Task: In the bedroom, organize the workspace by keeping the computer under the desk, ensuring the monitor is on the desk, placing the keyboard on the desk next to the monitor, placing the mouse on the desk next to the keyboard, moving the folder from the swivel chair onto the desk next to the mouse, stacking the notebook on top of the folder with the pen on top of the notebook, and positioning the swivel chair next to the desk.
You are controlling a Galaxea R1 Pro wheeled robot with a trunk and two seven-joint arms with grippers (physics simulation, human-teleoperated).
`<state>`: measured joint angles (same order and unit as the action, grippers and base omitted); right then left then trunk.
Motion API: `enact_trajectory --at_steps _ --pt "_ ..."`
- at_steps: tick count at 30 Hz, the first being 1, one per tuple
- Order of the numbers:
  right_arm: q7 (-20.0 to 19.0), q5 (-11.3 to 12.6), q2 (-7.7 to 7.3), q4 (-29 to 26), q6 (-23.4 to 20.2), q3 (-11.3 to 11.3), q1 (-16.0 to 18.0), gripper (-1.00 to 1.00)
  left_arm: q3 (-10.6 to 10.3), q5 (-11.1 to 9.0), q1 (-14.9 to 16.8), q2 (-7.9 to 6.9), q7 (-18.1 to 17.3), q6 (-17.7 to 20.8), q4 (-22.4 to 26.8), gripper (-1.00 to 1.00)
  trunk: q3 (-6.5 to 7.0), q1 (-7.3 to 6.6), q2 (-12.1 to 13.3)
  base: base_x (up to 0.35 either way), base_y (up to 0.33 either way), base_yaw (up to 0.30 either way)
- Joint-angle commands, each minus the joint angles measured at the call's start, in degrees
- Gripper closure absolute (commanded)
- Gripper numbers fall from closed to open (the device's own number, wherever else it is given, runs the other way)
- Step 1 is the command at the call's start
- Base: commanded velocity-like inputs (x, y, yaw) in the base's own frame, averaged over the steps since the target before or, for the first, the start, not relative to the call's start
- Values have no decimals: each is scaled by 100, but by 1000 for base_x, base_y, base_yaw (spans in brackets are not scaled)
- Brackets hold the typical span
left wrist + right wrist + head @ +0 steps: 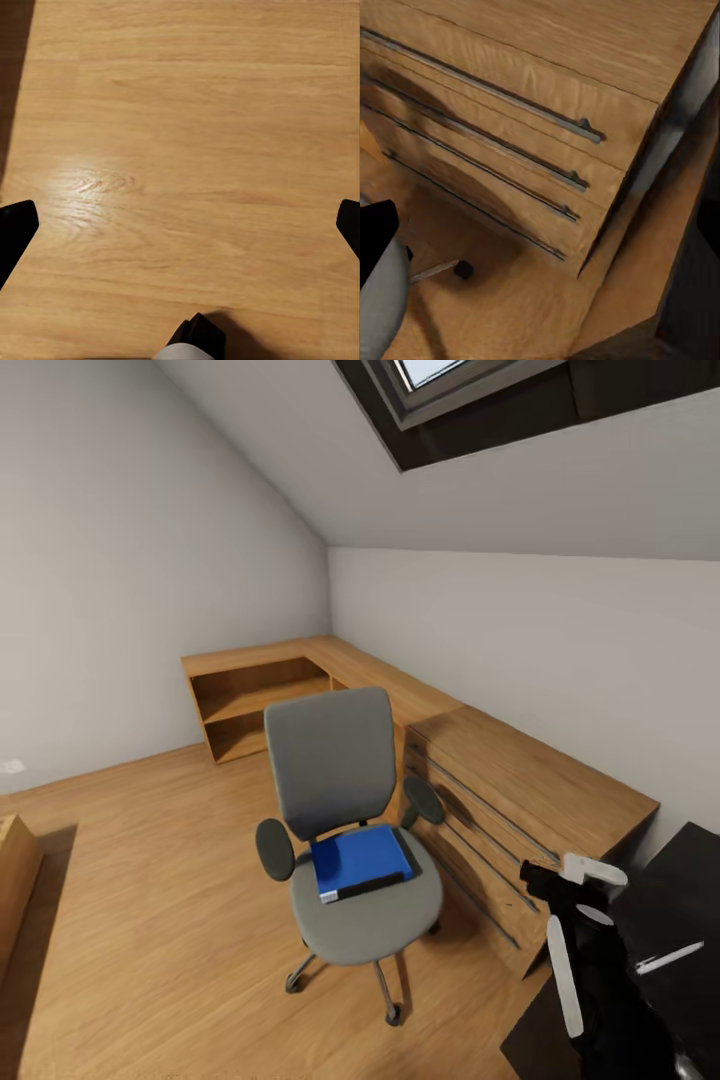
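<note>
Lying flat at the seat's rear edge of the swivel chair, the folder; left gripper fingers spread apart, right gripper state indeterminable.

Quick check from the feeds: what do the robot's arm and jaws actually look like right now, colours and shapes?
In the head view the right arm is glossy black with slim white panels: one long strip along its side and shorter rounded pieces near the top. The left wrist view shows black finger tips at both edges, tapering to points, plus a black-and-white part at the lower edge. No cables or markings are visible.
</note>
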<state>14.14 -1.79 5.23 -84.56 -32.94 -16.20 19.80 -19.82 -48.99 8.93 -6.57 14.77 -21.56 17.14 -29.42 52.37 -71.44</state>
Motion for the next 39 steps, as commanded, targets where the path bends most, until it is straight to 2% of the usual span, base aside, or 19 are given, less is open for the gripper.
enact_trajectory --at_steps 1,8,9,14,20,25,31,34,35,39 --pt "7 -68 79 102 -28 579 -196 -100 -63 -19 4 1 37 -13 -47 -100 -6 0 -3 0 0 275" --pt "17 -77 112 618 -1 1294 -276 -100 -73 -15 4 11 35 2 -73 -100 -6 0 -3 0 0 276" --pt "22 -75 114 731 5 1468 -282 -100 -73 -14 4 13 35 5 -75 -100 -6 0 -3 0 0 276" --pt "34 -62 118 945 12 1768 -289 -100 -76 -14 4 15 35 9 -78 -100 -11 0 -3 0 0 234" --pt "24 -46 130 1346 33 1925 -291 -100 -82 -7 4 21 35 11 -79 -100 -15 0 -3 0 0 86" --pt "10 -42 154 1588 64 1949 -292 -100 -85 -12 4 36 33 17 -81 -100 -16 0 -3 0 0 20" --pt "20 -62 133 2152 559 1941 -292 -100 -106 5 4 185 31 16 -242 -100 -16 0 -3 0 0 4" --pt "28 -70 126 2420 804 1939 -292 -100 -114 13 4 214 29 14 -296 -100 -16 0 -3 0 0 1" --pt "33 -80 123 2824 1030 1937 -292 -100 -122 20 4 232 27 12 -328 -100 -16 0 -3 0 0 0" --pt "31 -80 121 3167 1178 1937 -292 -100 -125 26 4 239 27 11 -342 -100 -16 0 -3 0 0 0"
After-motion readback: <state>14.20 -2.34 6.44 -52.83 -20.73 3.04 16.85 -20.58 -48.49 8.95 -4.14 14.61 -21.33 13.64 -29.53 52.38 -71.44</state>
